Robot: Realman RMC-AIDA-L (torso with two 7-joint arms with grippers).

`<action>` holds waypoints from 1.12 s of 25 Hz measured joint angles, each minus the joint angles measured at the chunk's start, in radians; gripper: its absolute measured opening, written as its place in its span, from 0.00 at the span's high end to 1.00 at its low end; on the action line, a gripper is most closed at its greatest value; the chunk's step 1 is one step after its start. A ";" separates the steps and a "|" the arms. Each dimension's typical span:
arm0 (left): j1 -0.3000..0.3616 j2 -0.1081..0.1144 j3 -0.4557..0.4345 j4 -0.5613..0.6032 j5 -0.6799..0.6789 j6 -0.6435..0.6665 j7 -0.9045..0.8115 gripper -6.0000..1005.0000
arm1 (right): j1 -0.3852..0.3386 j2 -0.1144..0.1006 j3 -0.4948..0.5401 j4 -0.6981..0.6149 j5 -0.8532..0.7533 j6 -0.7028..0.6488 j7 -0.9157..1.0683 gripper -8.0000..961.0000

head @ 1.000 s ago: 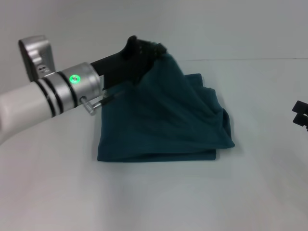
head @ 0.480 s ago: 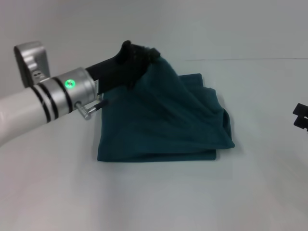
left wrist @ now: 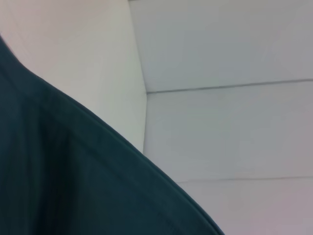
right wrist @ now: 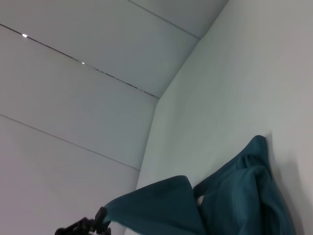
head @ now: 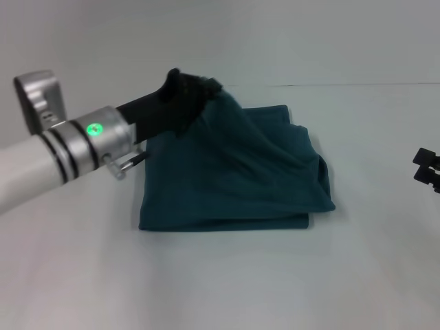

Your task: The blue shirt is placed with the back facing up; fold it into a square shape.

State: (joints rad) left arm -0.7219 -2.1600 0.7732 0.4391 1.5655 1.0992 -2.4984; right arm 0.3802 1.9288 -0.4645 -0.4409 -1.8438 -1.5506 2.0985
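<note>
The blue shirt [head: 240, 172] lies partly folded on the white table, its near edge flat and straight. My left gripper [head: 201, 91] is shut on a far-left part of the cloth and holds it lifted off the table, so the fabric hangs in a tent down to the right. Close up in the left wrist view, the shirt [left wrist: 58, 171] fills the lower corner. From the right wrist camera I see the shirt [right wrist: 239, 196] with its raised flap, and the left gripper [right wrist: 80, 226] far off. My right gripper [head: 426, 167] sits at the far right edge, away from the shirt.
The white table [head: 220, 275] stretches around the shirt, with bare surface in front and to the right. A pale wall [head: 309, 41] rises behind the table's back edge.
My left gripper has drawn back to the left with the lifted cloth, pulling the raised flap that way. The right gripper has shifted only slightly.
</note>
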 joint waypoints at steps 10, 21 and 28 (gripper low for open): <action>-0.207 0.005 0.041 -0.117 0.014 -0.034 0.082 0.84 | -0.007 -0.006 -0.008 0.001 0.000 0.002 0.004 0.33; -0.004 0.002 0.024 0.046 -0.100 0.087 0.078 0.56 | 0.006 -0.004 -0.015 0.002 0.000 0.012 0.009 0.33; 0.066 0.066 0.040 0.061 -0.053 0.229 0.090 0.42 | 0.023 -0.018 -0.017 -0.008 -0.054 0.021 0.010 0.33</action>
State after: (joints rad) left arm -0.6563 -2.0936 0.8130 0.4997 1.5125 1.3283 -2.4080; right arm 0.4036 1.9112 -0.4811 -0.4492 -1.8978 -1.5301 2.1085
